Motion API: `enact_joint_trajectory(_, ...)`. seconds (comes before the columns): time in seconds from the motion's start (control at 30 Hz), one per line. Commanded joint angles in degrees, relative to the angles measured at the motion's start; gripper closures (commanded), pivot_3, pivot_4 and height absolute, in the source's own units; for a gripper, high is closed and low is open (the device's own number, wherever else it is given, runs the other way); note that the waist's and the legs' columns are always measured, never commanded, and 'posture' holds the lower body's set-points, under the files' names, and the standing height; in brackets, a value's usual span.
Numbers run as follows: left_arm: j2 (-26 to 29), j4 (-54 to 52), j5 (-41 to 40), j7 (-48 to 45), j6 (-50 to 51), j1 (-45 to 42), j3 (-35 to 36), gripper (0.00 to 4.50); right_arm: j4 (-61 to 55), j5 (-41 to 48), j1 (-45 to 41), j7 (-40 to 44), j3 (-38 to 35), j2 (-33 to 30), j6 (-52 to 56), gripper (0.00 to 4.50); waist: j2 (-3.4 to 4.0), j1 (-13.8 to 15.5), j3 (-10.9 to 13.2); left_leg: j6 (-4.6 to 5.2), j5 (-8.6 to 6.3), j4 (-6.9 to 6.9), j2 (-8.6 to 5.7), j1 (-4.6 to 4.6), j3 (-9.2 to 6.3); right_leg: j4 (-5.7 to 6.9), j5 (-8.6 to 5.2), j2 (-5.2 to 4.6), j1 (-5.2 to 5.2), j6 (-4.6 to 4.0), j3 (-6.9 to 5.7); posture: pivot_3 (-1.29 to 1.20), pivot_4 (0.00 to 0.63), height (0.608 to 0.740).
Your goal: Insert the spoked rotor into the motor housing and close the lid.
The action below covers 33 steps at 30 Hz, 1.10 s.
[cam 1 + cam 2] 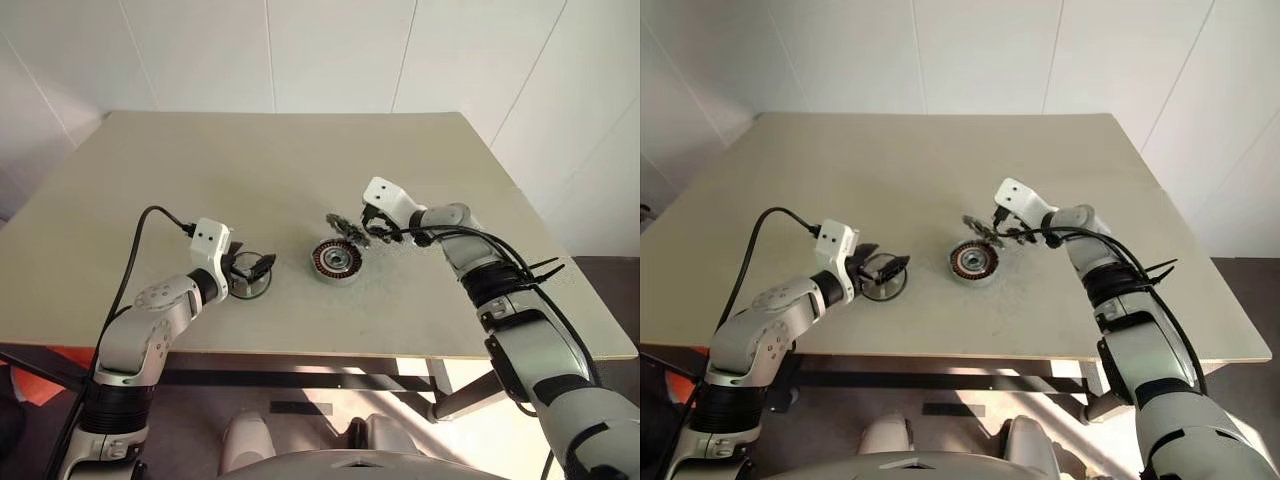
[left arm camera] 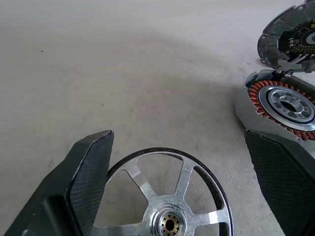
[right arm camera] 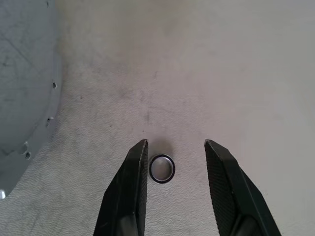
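The spoked rotor (image 2: pixel 167 196), a thin metal wheel with a central hub, lies flat on the table. My left gripper (image 2: pixel 179 137) is open, with one finger on each side of the rotor, and it also appears in the left eye view (image 1: pixel 253 266). To its right sits the motor housing (image 1: pixel 335 260) with its copper windings showing. The lid (image 1: pixel 341 224) rests just beyond the housing and seems tilted. My right gripper (image 3: pixel 175 143) hovers open beside the lid, low over the table, with nothing held.
A small black ring (image 3: pixel 161 168) lies on the table between my right fingers without touching them. The beige table (image 1: pixel 250 170) has bare room behind and to the left. Its front edge runs close under both arms.
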Motion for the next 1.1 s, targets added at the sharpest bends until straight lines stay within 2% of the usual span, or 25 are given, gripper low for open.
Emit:
enact_joint_trajectory(0.03,0.43,-1.54,0.09,0.0,-0.27,-0.42,0.72,0.0,-2.21,1.29,-0.18,0.1,-1.17,-0.13,0.23,1.34,0.0,-0.01,0.0,-0.01,0.01,0.0,0.0,0.02,0.0,0.01,0.0,0.0,0.0,0.0,0.0,0.0,0.0,0.74)
enact_joint_trajectory(0.07,0.43,-1.47,0.1,-0.01,-0.28,-0.47,0.72,0.0,-2.2,1.49,-0.12,0.09,-1.2,-0.05,0.45,1.01,0.0,-0.02,0.0,-0.02,0.01,0.01,0.0,0.03,0.0,0.02,0.0,0.0,0.01,0.0,0.0,0.0,0.0,0.74)
enact_joint_trajectory(0.5,0.25,-2.58,0.31,0.19,-0.16,0.5,0.29,0.0,5.56,7.47,-1.33,-1.66,-6.35,4.25,4.92,1.01,0.01,-0.08,0.01,-0.03,0.02,-0.01,0.0,0.03,0.0,0.02,0.0,0.0,-0.01,0.0,0.0,0.0,0.0,0.74)
enact_joint_trajectory(1.1,-0.18,-2.29,0.72,0.02,-0.25,1.23,-0.23,0.0,13.08,11.69,-4.76,-2.22,-10.18,5.97,8.12,1.01,0.01,-0.14,0.01,-0.06,0.03,-0.04,0.01,0.08,0.0,0.03,0.0,0.0,0.01,0.0,0.0,0.0,0.0,0.74)
